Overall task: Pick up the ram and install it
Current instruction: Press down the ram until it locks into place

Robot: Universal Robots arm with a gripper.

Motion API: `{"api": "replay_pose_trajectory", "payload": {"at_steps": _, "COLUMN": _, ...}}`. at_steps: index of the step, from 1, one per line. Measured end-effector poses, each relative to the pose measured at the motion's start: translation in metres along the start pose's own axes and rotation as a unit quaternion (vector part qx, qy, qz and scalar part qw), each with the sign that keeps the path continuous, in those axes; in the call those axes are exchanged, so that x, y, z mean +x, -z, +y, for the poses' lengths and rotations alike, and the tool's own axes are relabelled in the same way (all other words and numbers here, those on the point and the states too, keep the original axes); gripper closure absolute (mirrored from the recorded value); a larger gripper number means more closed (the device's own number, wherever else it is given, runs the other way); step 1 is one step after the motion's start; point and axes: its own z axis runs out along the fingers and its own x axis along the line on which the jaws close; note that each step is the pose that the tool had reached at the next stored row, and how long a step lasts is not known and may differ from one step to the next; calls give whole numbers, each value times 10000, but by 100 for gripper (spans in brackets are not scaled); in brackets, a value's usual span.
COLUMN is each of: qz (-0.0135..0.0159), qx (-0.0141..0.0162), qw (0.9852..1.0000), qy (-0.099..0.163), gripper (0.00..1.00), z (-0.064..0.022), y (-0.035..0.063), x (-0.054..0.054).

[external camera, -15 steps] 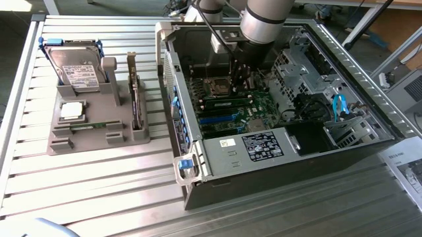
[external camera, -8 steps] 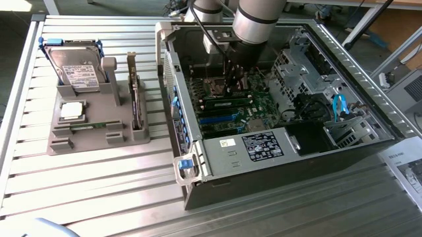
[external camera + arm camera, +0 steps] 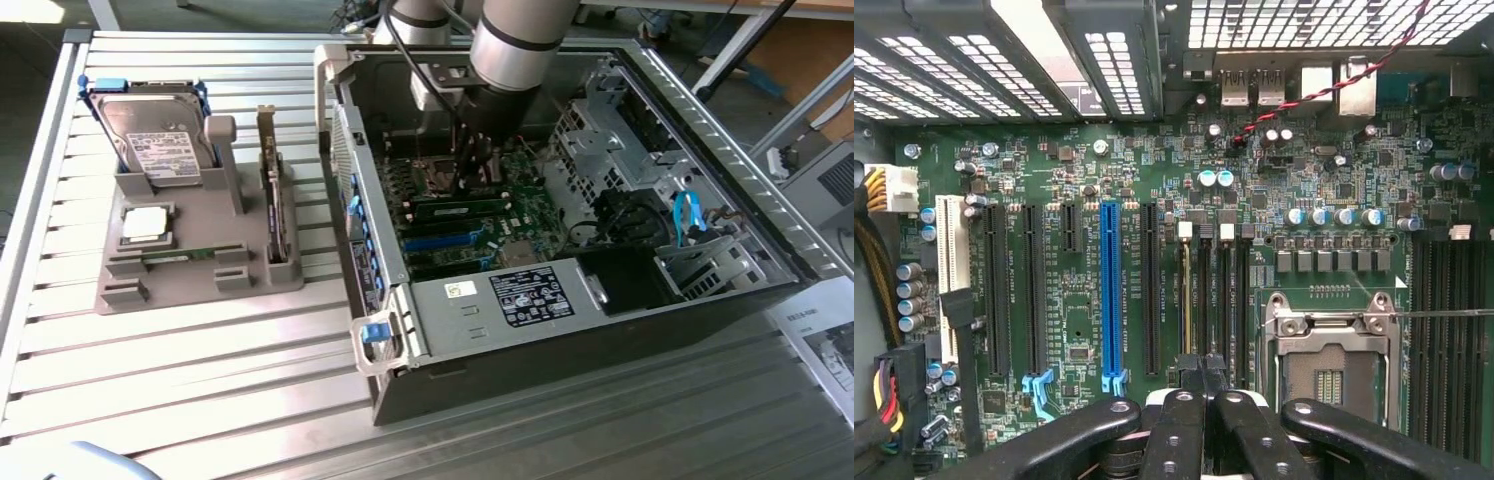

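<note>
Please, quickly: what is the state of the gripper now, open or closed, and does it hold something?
Gripper: closed, low over the motherboard inside the computer case; whether it holds a ram stick cannot be told.

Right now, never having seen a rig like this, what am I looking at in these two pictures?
One picture is taken from a camera off to the side, the other from a camera on the machine's wrist, looking down past its fingers.

The machine is a robot arm reaching into an open computer case on a slatted metal table. Its gripper is shut, just above the motherboard, near the narrow memory slots. I cannot tell whether anything is pinched in it.

A long green ram stands upright in a memory slot beside the gripper. On the exterior view's left, a grey holder carries a hard drive and an upright expansion card.
</note>
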Motion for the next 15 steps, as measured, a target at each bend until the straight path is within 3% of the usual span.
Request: {"api": "replay_pose_trajectory", "payload": {"at_steps": 15, "qz": 0, "qx": 0, "qw": 10000, "qy": 0, "gripper": 90, "z": -1, "y": -81, "x": 0}}
